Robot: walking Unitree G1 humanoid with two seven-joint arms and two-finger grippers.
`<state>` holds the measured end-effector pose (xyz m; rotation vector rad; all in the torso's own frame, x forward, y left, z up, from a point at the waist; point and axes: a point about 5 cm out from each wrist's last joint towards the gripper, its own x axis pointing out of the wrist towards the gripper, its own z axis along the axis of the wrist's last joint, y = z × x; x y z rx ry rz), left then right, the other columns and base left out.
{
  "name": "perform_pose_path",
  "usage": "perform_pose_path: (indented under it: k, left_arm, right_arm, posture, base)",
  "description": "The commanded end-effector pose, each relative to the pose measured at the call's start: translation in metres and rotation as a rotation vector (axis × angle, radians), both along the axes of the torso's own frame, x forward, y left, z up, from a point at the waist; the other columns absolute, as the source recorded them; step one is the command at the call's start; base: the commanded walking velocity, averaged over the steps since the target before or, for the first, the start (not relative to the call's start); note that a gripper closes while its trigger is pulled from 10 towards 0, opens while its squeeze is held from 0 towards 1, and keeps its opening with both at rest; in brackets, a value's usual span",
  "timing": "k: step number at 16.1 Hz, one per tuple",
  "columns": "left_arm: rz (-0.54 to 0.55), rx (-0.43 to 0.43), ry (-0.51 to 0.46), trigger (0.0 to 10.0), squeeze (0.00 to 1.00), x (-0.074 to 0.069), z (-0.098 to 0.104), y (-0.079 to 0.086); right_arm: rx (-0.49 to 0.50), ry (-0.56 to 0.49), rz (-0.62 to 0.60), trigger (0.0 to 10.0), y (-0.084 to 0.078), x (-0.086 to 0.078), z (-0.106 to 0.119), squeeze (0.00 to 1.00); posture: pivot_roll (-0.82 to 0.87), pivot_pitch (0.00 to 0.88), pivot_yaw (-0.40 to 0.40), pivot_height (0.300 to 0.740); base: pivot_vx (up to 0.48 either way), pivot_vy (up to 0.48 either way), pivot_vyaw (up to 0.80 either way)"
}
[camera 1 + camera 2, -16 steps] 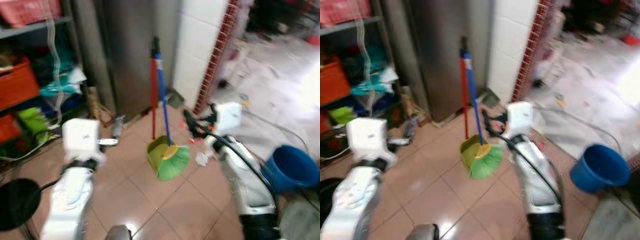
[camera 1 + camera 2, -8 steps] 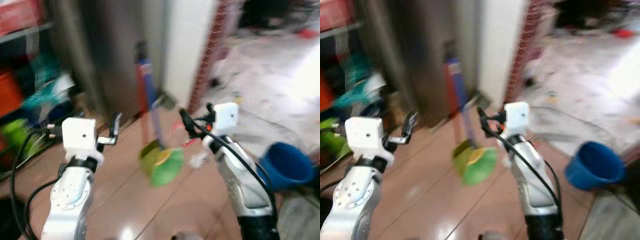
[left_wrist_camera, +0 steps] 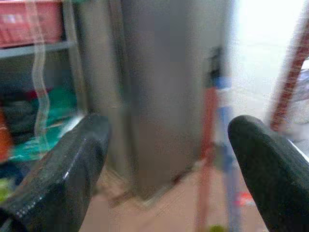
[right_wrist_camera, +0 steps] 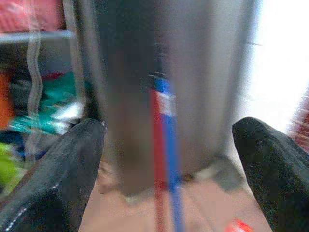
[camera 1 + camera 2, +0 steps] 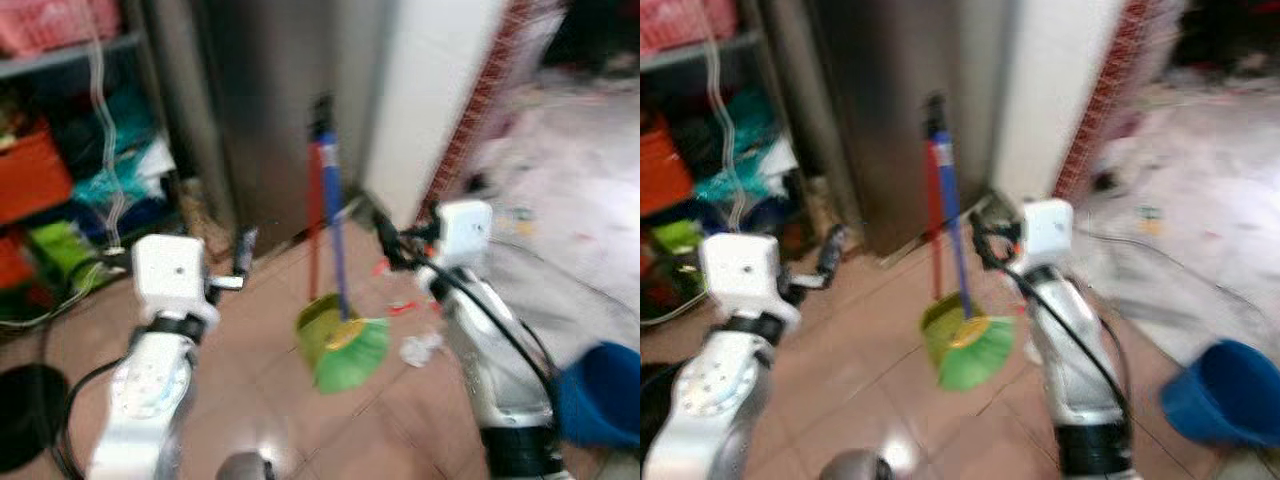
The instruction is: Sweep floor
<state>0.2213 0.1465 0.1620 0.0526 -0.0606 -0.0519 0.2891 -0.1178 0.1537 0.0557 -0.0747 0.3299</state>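
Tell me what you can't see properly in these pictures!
- Broom and dustpan: head views, blurred; how they touch is unclear.
- Litter by the right arm: blurred, can't be identified.
- Bucket: cut off by the picture edge.
- Shelf items: blurred.
- Both wrist views: motion blur smears the handles.

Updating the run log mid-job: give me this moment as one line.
sweep floor | approach | broom and dustpan lean on steel panel | left gripper open, empty | right gripper open, facing broom

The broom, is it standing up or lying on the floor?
Standing: the broom leans upright against the grey cabinet, green bristles on the floor.
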Motion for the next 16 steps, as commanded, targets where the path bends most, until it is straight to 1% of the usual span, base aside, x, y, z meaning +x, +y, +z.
perform_pose_path:
  k: [1, 6, 7, 9, 12, 14, 16]
  left_arm:
    - [-0.029, -0.007, -0.01, 10.0, 0.0, 0.001, 0.003, -0.007]
    - [-0.037, -0.003, -0.008, 10.0, 0.0, 0.004, 0.002, -0.009]
    - [-0.032, 0.005, -0.005, 10.0, 0.0, 0.004, 0.002, -0.008]
    - [-0.022, 0.009, 0.002, 10.0, 0.0, 0.005, 0.001, -0.007]
    - [-0.022, 0.017, 0.0, 10.0, 0.0, 0.005, 0.001, -0.008]
    - [-0.028, -0.005, -0.006, 10.0, 0.0, 0.006, 0.003, -0.009]
    - [-0.032, -0.003, -0.017, 10.0, 0.0, 0.009, 0.006, -0.009]
  right_arm:
    - [-0.019, 0.018, -0.042, 10.0, -0.012, 0.0, -0.005, 0.0]
    - [-0.026, 0.007, -0.045, 10.0, -0.012, 0.005, -0.004, 0.0]
    - [-0.028, 0.003, -0.046, 10.0, -0.012, 0.006, -0.003, 0.0]
    - [-0.033, -0.005, -0.053, 10.0, -0.013, 0.008, -0.003, 0.0]
    - [-0.01, -0.006, -0.072, 10.0, -0.015, 0.009, -0.002, 0.0]
    - [-0.018, -0.013, -0.074, 10.0, -0.015, 0.01, -0.001, 0.0]
    - [-0.013, -0.014, -0.073, 10.0, -0.013, 0.011, -0.002, 0.0]
  posture:
    - [-0.04, 0.02, -0.037, 0.74]
    - [-0.05, 0.014, -0.037, 0.74]
    - [-0.05, 0.014, -0.037, 0.74]
    - [-0.04, 0.013, -0.038, 0.74]
    - [-0.04, 0.012, -0.036, 0.74]
    - [-0.05, 0.01, -0.032, 0.74]
    - [-0.05, 0.012, -0.027, 0.74]
  base:
    - [0.364, 0.315, 0.0]
    - [0.351, 0.301, 0.0]
    - [0.27, 0.0, 0.0]
    - [0.0, 0.0, 0.0]
    - [0.0, 0.0, 0.0]
    - [0.0, 0.0, 0.0]
    - [0.0, -0.454, 0.0]
